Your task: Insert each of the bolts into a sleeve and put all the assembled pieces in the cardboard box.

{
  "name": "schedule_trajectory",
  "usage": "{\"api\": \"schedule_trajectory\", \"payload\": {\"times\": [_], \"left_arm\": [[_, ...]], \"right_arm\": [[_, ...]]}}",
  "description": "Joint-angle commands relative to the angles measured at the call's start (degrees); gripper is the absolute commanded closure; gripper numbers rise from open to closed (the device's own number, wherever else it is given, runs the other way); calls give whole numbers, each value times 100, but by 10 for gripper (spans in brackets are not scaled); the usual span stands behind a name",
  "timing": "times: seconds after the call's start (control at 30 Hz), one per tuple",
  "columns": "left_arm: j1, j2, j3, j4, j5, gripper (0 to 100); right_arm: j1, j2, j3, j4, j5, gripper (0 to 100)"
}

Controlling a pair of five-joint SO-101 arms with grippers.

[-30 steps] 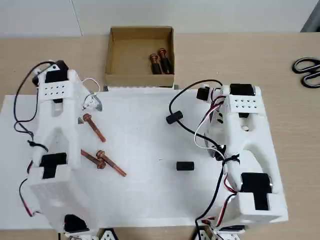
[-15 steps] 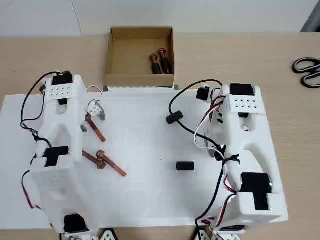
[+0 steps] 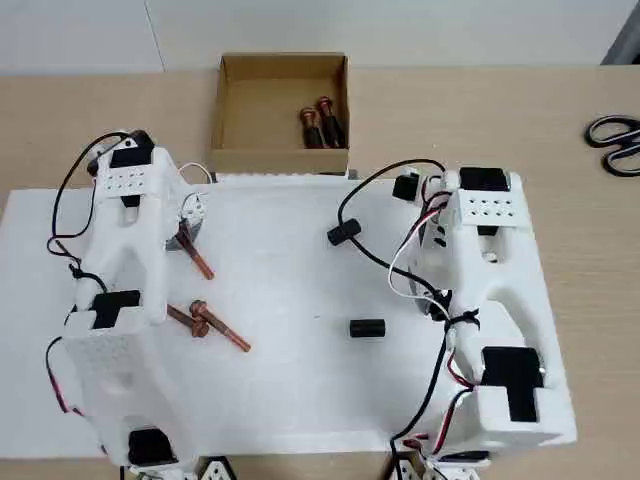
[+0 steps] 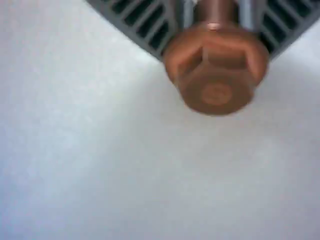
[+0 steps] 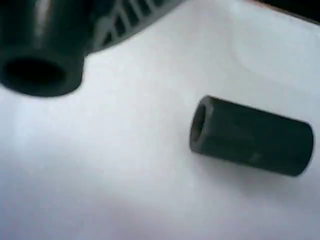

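Because each bolt has to be slid into a sleeve, the parts are divided between the two arms. At the left, the left gripper [image 3: 190,216] is set over the head end of a copper-coloured bolt [image 4: 216,70]. Its ribbed jaws are closed against the shank just behind the hex head (a hold judged to leave the rest of the shank free for insertion). The shank's far end appears to rest on the white foam sheet [image 3: 290,400]. Two more bolts [image 3: 180,315] [image 3: 225,330] lie loose on the sheet nearer that arm's base, heads close together.

Toward the middle, the cardboard box [image 3: 260,110] is placed at the sheet's far edge between the arms, presumably within reach of either. Two assembled pieces [image 3: 320,125] lie at its right side. A free sleeve [image 5: 252,136] lies on its side on the sheet, well apart from the bolts.

At the right, a second sleeve [image 5: 40,65] is held up off the sheet by the right gripper [image 5: 75,30]. One ribbed jaw is seen against it, so the grip is judged closed, and the bore is left open for a bolt. Scissors [image 3: 612,143] lie on the wooden table [image 3: 100,110], well apart from the work.
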Motion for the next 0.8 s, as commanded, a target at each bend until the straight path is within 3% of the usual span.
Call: {"api": "schedule_trajectory", "payload": {"times": [0.0,0.17,0.4,0.77], "left_arm": [[-316,105,13,-44,-62,995],[-70,-774,13,440,-70,995],[826,-2629,13,598,-79,995],[1169,-4308,48,1090,-765,995]], "right_arm": [[22,-743,-44,-4,44,994],[-92,-1719,-26,163,70,995],[-980,-2642,879,224,-387,995],[-1024,-4418,1363,189,-545,995]]}}
